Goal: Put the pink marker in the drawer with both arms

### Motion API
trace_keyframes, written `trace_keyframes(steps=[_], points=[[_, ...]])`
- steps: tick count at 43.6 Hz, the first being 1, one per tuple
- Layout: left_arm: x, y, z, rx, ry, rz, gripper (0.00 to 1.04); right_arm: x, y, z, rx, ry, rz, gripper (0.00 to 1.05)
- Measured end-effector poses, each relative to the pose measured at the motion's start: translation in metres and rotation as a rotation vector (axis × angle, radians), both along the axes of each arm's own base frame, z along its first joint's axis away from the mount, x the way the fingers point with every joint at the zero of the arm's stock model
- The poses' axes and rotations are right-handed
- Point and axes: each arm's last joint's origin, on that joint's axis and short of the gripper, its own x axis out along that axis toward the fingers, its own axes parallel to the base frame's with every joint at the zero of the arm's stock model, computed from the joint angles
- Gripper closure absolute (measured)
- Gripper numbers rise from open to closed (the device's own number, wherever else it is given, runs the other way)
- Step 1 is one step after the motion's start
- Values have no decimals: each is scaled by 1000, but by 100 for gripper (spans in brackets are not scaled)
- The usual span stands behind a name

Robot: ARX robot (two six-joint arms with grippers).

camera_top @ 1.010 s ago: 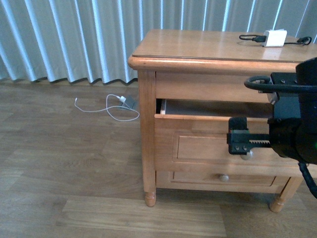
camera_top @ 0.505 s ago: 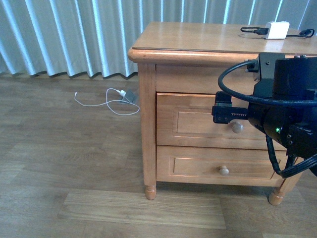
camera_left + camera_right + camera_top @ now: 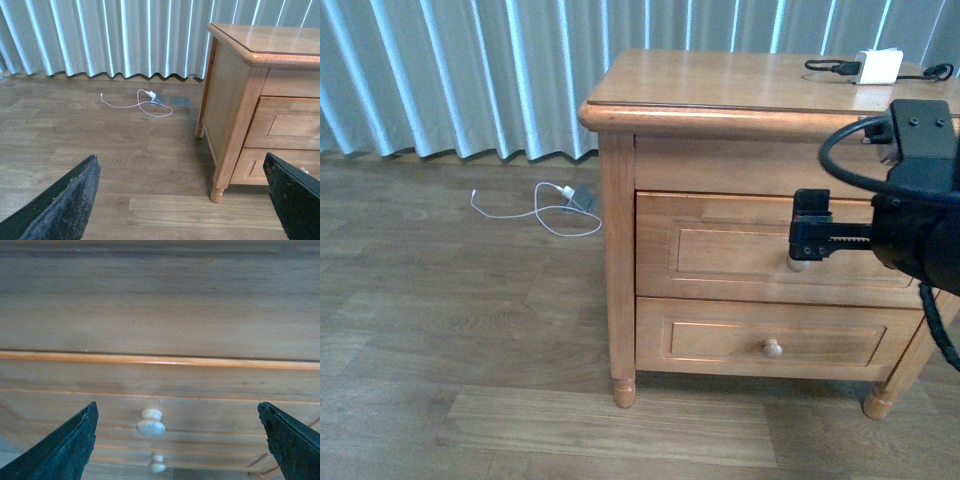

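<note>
Wooden cabinet (image 3: 720,90) on plank floor (image 3: 450,330)

The cabinet (image 3: 620,200) is showing honey-brown wood with a brighter orange sheen along its top edge. The drawer (image 3: 720,250) is wearing the same honey-brown, its recessed panel outlined in a thin orange line, and the knob (image 3: 150,426) between the right fingers (image 3: 65,450) is looking pale cream. Those fingers are showing dull black, as are the left fingers (image 3: 65,205). The right arm (image 3: 920,235) is black with looping black cable. Beyond the left fingers, the floor (image 3: 100,150) is showing grey-brown wood grain planks, with a white cable (image 3: 135,102) lying on it. The curtain (image 3: 450,70) is hanging in pale blue-grey and white vertical stripes. On the cabinet top, a white charger block (image 3: 877,66) is trailing a black cable (image 3: 825,68).
</note>
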Motion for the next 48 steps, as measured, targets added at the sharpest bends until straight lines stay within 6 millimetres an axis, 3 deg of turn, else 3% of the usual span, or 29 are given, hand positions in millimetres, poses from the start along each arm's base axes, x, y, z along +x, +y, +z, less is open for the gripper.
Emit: trace_keyframes(steps=[15, 19, 30, 34, 40, 44, 48], points=[[0, 0, 0, 0, 0, 0, 6, -107, -14, 52, 68, 109, 119, 9], [0, 0, 0, 0, 0, 0, 6, -151, -22, 67, 93, 125, 137, 9], [0, 0, 0, 0, 0, 0, 6, -230, -44, 93, 119, 44, 103, 9], [0, 0, 0, 0, 0, 0, 6, -241, -48, 97, 121, -3, 85, 9], [0, 0, 0, 0, 0, 0, 6, -242, -49, 98, 120, -12, 83, 9], [0, 0, 0, 0, 0, 1, 6, -245, -51, 88, 28, -240, -55, 28], [0, 0, 0, 0, 0, 0, 6, -249, -55, 86, 11, -294, -63, 44]])
